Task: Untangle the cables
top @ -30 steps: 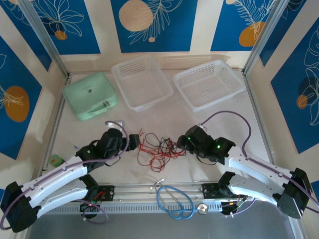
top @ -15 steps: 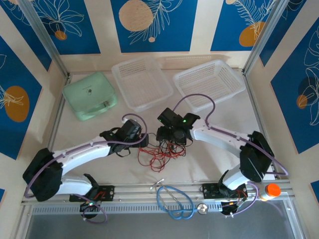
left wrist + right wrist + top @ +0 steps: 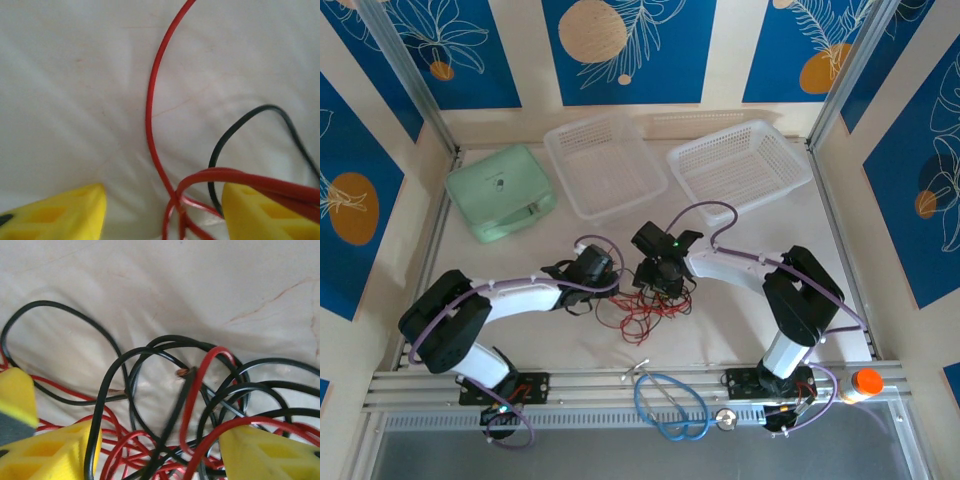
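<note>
Where the bench [image 3: 750, 320] starts: a blue loop [image 3: 670, 408] lies by the near rail, well apart from our work.
Cables [image 3: 645, 308]: red and black strands in one small tangle at mid-bench, between our two wrists.
Left end effector [image 3: 162, 196]: spread, low at the tangle's left fringe; red strands run between its fingers [image 3: 260, 210], nothing pinched.
Right end effector [image 3: 159, 432]: spread, straddling the dense knot of black and red loops.
Step in hand: we judge each side should close on one strand, not a bundle, then draw apart slowly and low.
Risk: closing on crossed loops would likely tighten the knot.
Far side: a clear basket [image 3: 605, 165], a white basket [image 3: 740, 168] and a green pouch [image 3: 500, 192], well apart.
</note>
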